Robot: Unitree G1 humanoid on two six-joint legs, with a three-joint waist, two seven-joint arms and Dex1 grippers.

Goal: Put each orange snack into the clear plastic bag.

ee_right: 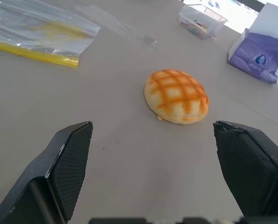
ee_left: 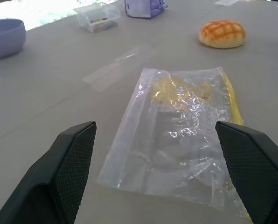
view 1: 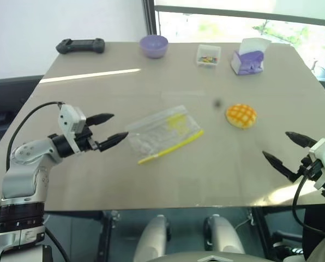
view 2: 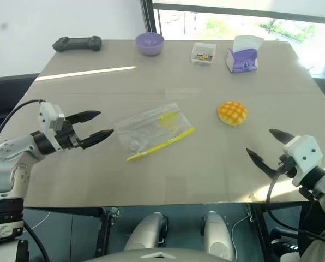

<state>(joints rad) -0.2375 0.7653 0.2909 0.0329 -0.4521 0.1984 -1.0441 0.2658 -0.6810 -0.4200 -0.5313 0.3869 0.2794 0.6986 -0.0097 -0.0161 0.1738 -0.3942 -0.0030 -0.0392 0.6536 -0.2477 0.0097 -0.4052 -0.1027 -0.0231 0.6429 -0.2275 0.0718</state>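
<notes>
The clear plastic bag (view 1: 163, 132) lies flat near the middle of the table (view 1: 151, 180), yellow seal strip toward the robot. The orange snack (view 1: 241, 115) sits on the table to the right of the bag, apart from it. The left gripper (view 1: 109, 128) hovers just left of the bag, fingers spread, grasping nothing. The right gripper (view 1: 285, 147) hovers right of the bag, nearer the robot than the snack, fingers spread and empty.

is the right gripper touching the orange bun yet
Apart. In the right wrist view the orange snack lies on bare table beyond the open right gripper, and table shows between them.
</notes>
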